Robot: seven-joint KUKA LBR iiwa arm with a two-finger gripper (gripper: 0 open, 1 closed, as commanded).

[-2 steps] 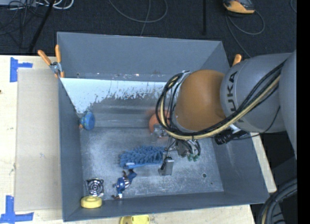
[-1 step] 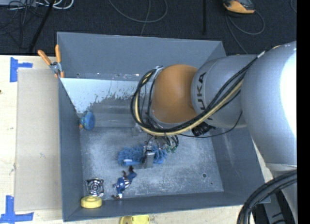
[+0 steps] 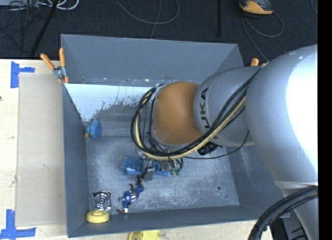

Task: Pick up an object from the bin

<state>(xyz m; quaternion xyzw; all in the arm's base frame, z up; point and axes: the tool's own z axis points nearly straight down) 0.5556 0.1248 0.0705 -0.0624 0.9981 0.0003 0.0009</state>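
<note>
My gripper point(image 3: 154, 168) is down near the bin floor in the middle, mostly hidden beneath the orange cover of the wrist. A crumpled blue thing point(image 3: 132, 165) lies right against its left side, touching or nearly touching it. A small blue piece with a green bit point(image 3: 171, 169) shows at its right side. Just below it, a small blue and red thing point(image 3: 130, 196) lies on the floor.
A round blue thing point(image 3: 94, 129) rests against the left wall. In the front left corner sit a shiny metal round piece point(image 3: 101, 200) and a yellow disc point(image 3: 97, 216). The arm and its cables cover much of the bin's right half.
</note>
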